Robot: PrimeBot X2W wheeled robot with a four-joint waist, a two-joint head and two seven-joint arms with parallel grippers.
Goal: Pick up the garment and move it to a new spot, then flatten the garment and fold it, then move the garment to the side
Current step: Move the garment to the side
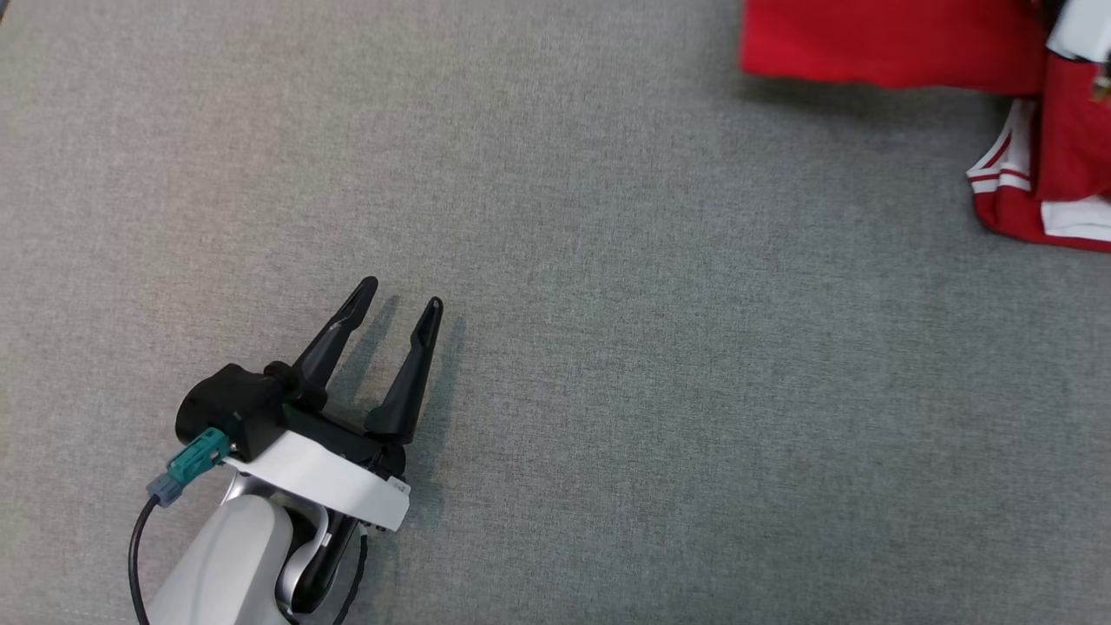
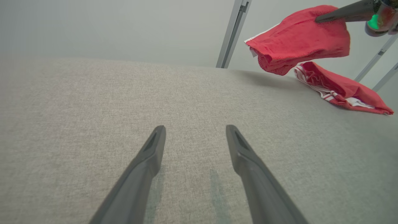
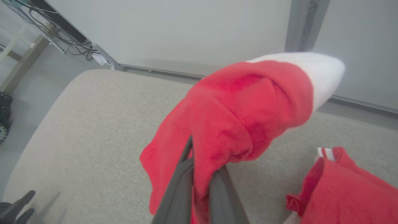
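The garment (image 1: 885, 43) is red terry cloth with a white part. In the left wrist view the garment (image 2: 304, 37) hangs in the air above the grey padded surface (image 2: 93, 109). My right gripper (image 3: 202, 174) is shut on a fold of the garment (image 3: 242, 109), and its dark finger (image 2: 342, 14) reaches in from the upper right. My left gripper (image 1: 401, 295) rests low over the surface at the lower left, far from the cloth. The left gripper (image 2: 196, 129) is open with nothing between its fingers.
A second red piece with white stripes (image 1: 1072, 139) lies on the surface under the lifted cloth (image 2: 342, 90); I cannot tell if the two are joined. The surface's rounded far edge (image 3: 93, 73) meets a pale wall with metal posts (image 2: 231, 34). Cables (image 3: 71, 43) run along the floor.
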